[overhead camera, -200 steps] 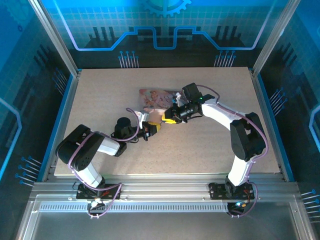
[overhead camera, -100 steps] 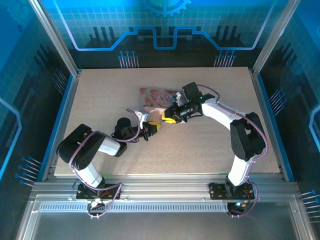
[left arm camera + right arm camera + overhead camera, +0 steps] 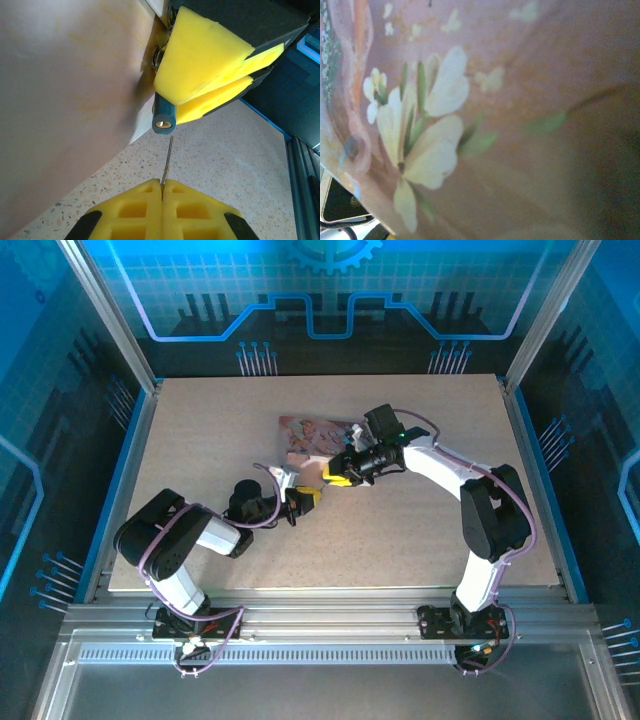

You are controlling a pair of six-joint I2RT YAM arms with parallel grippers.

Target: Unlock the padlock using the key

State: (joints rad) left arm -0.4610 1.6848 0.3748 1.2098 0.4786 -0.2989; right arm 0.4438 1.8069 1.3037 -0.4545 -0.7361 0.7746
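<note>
The left end effector (image 3: 162, 186) was clenched on the thin silvery metal key (image 3: 169, 155). Its tip sat just short of the keyhole (image 3: 161, 123) in the small blue-bodied padlock (image 3: 164, 116), which the right end effector (image 3: 333, 477) apparently grasped above the speckled worktop (image 3: 240, 165). A slightly off-line key could skid off the keyhole or bend. Alongside, the pink illustrated box (image 3: 308, 434) hid any contents.

Padlock (image 3: 163, 119) body mostly hidden inside right gripper (image 3: 180, 100), key (image 3: 168, 157) head buried in left gripper (image 3: 162, 192), pink box (image 3: 520, 100) print blurred at right wrist.
</note>
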